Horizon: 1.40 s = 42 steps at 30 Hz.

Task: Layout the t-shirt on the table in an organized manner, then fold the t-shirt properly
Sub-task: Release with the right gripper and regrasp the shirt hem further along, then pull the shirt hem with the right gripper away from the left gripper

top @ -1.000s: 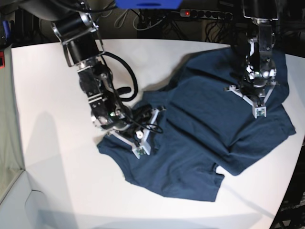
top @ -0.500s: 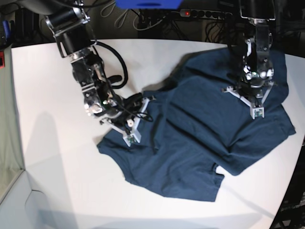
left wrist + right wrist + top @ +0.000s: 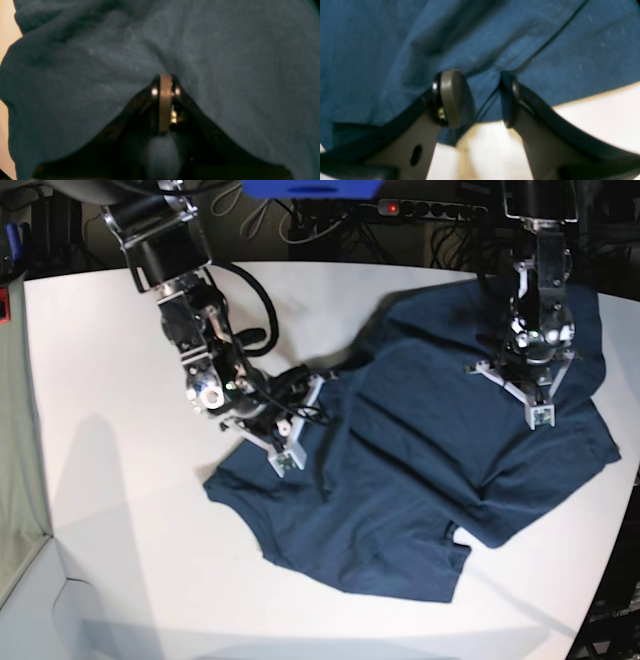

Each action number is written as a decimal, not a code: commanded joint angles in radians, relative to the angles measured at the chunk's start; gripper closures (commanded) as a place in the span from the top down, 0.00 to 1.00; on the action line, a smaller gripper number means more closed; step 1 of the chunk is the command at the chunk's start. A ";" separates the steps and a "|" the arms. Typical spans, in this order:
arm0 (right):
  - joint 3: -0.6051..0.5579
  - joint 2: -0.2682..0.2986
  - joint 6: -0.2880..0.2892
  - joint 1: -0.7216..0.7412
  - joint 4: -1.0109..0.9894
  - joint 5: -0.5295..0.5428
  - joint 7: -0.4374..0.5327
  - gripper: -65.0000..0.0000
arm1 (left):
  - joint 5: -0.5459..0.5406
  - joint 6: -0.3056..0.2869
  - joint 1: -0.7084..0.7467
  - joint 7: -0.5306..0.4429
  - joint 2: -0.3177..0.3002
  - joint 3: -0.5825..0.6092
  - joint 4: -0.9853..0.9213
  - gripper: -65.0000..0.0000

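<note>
Right end effector (image 3: 297,430) shifted up along t-shirt (image 3: 420,480) edge, fingers apart, left end effector (image 3: 538,408) pinched together over cloth

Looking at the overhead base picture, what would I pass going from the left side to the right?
Bare white table → right gripper at the t-shirt's edge → dark blue t-shirt → left gripper over the shirt.

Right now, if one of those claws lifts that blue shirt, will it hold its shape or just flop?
Probably flop: the t-shirt lies rumpled in soft folds on the table, so it looks limp. It seems thin, so likely light. Pushed, it would probably bunch up rather than slide whole, as the creases near the right gripper suggest.
</note>
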 commanded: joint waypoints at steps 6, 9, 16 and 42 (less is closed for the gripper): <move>0.001 -0.014 0.001 0.024 -0.008 0.006 0.030 0.00 | -0.007 0.005 -0.003 0.016 -0.006 -0.002 0.006 0.00; 0.001 -0.016 0.001 0.024 -0.035 0.008 0.033 0.00 | -0.007 0.005 -0.005 0.016 -0.006 -0.002 0.006 0.00; 0.009 0.001 0.001 -0.011 0.122 0.008 0.023 0.00 | -0.007 0.005 -0.005 0.014 -0.006 -0.002 0.006 0.00; 0.265 0.079 0.001 -0.620 0.677 0.009 0.002 0.00 | -0.004 0.005 -0.041 0.014 -0.010 0.002 0.015 0.00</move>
